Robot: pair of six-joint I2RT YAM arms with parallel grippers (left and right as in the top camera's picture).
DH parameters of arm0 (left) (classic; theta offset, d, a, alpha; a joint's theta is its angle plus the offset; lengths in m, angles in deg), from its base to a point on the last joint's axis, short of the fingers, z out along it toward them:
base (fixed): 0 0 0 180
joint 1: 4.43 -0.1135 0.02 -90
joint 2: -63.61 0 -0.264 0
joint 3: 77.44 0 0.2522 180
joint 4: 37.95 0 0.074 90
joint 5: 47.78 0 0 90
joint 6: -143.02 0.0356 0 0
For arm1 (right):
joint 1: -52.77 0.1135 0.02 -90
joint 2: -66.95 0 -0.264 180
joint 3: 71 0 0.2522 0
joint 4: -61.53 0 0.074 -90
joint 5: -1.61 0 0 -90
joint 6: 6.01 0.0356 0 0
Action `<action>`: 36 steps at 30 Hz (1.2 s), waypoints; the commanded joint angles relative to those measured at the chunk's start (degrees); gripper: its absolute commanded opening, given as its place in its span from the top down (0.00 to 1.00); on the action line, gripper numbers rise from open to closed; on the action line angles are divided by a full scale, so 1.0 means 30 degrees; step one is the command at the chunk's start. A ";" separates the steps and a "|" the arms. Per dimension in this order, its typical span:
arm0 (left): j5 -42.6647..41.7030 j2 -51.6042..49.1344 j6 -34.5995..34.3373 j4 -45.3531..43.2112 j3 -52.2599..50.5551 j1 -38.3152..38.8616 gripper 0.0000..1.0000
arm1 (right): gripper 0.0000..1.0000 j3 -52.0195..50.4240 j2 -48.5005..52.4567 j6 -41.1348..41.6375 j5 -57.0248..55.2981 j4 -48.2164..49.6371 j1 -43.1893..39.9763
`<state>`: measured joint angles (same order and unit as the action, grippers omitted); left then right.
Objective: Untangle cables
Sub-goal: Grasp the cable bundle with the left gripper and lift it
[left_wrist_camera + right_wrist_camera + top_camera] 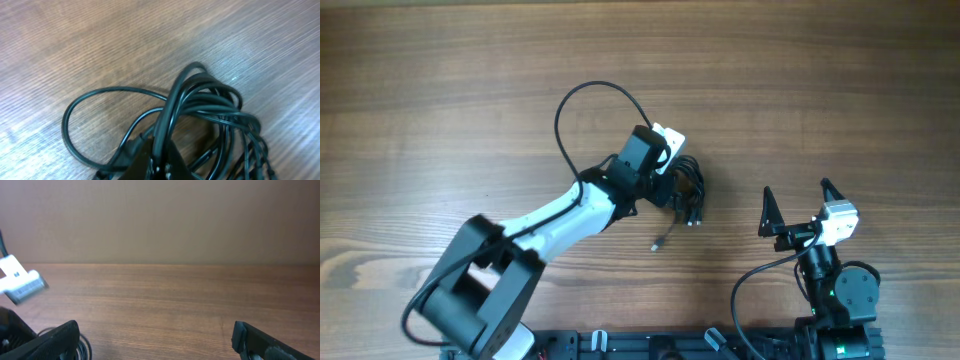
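Wood table [420, 80], left pincer [152, 161] gripping tangled cables [200, 100], right pincer [797, 192] spread wide.

The left arm [560, 225] rises from its base at the 7 o'clock edge of the table [440, 80] and stretches toward 2 o'clock, with its white forearm low and nearly straight and its wrist bent down near the centre. The left pincer [155, 161] points downward, jaws drawn together into a narrow wedge with strands of the cables [200, 100] pinched at the tip. The right arm [840, 290] is folded compactly over its base at 5 o'clock. The right pincer [798, 200] faces 12 o'clock, level above the table, and its two dark fingers [57, 339] are spread wide with nothing between them.
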<state>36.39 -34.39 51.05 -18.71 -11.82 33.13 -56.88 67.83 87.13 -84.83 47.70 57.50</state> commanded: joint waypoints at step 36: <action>0.0328 0.5421 -0.0073 0.4838 0.0204 0.0015 0.96 | 0.00 -0.0022 -0.0153 0.0000 -0.0044 0.0036 0.0080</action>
<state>36.83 -19.09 51.02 -3.61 -11.80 33.13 -56.88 67.83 87.13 -84.83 47.70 57.50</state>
